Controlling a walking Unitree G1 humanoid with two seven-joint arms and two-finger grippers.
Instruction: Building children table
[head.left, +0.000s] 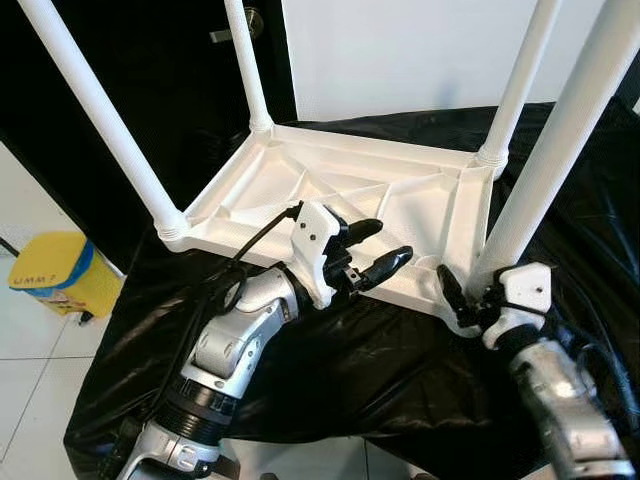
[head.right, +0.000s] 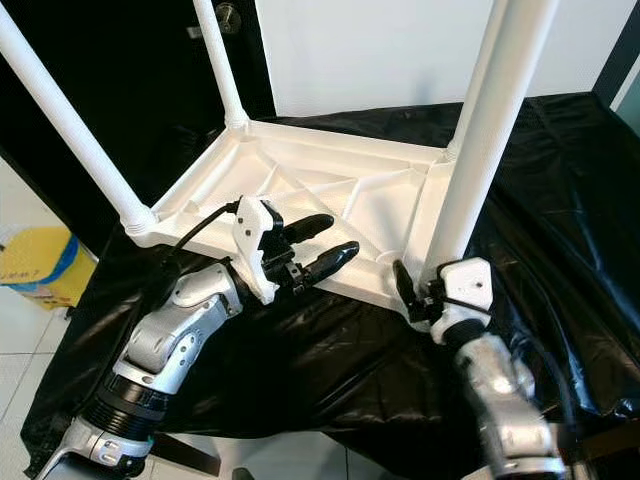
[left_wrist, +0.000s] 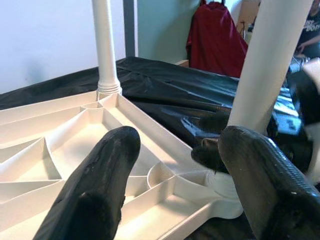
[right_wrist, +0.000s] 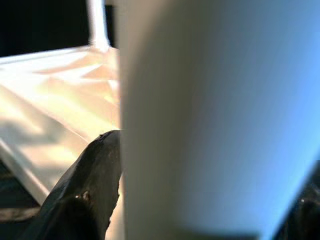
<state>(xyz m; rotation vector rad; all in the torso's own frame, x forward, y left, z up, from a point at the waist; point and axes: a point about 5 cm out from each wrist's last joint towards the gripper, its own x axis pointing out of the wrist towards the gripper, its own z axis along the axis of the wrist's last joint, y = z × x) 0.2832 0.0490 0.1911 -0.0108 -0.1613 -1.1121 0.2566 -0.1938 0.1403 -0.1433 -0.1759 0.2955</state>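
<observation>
A white plastic children's table (head.left: 340, 190) lies upside down on a black sheet (head.left: 380, 360), with four white legs pointing up. My right gripper (head.right: 430, 295) is shut on the base of the near right leg (head.left: 560, 140). In the right wrist view, that leg (right_wrist: 210, 115) stands between the black fingers (right_wrist: 85, 195). My left gripper (head.left: 393, 240) hovers open over the near edge of the tabletop's ribbed underside, holding nothing. In the left wrist view, the near right leg (left_wrist: 270, 60) rises just beyond the open fingers (left_wrist: 95, 185).
A yellow and blue bin (head.left: 55, 270) sits on the white floor at the left. A black door with a handle (head.left: 235, 30) and a white wall stand behind the table. A red cloth (left_wrist: 215, 45) hangs farther back.
</observation>
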